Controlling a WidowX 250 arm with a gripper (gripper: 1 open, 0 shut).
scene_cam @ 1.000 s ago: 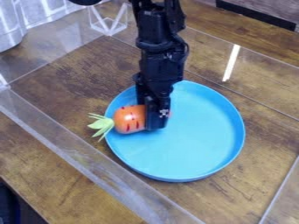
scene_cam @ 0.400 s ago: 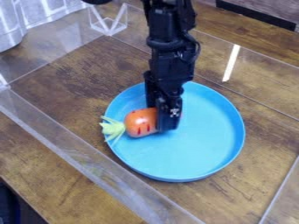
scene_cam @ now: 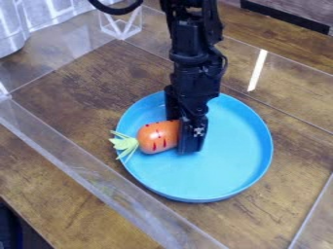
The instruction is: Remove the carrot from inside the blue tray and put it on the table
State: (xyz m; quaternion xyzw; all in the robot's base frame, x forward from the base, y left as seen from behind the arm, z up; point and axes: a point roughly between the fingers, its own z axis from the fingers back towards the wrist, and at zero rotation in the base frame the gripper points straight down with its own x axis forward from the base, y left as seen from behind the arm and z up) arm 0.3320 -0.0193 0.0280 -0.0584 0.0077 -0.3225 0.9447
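Observation:
The blue tray [scene_cam: 240, 156] lies on the dark wooden table [scene_cam: 78, 88]. The orange carrot [scene_cam: 159, 137] is at the tray's left edge, its green leafy top [scene_cam: 124, 143] reaching over the rim towards the table. My gripper [scene_cam: 189, 131] points straight down into the tray, its black fingers [scene_cam: 196, 136] right against the carrot's right end. The fingers hide that end of the carrot. The gap between the fingers does not show, so I cannot tell whether they still clamp the carrot.
A clear transparent panel [scene_cam: 78, 160] runs along the table's near left edge, close to the tray. A clear stand [scene_cam: 120, 21] and a grey object [scene_cam: 11, 34] sit at the back left. Bare wood lies left of and behind the tray.
The gripper and carrot have barely shifted, a little to the right and lower in the tray. The carrot now sits inside the tray, near its left side.

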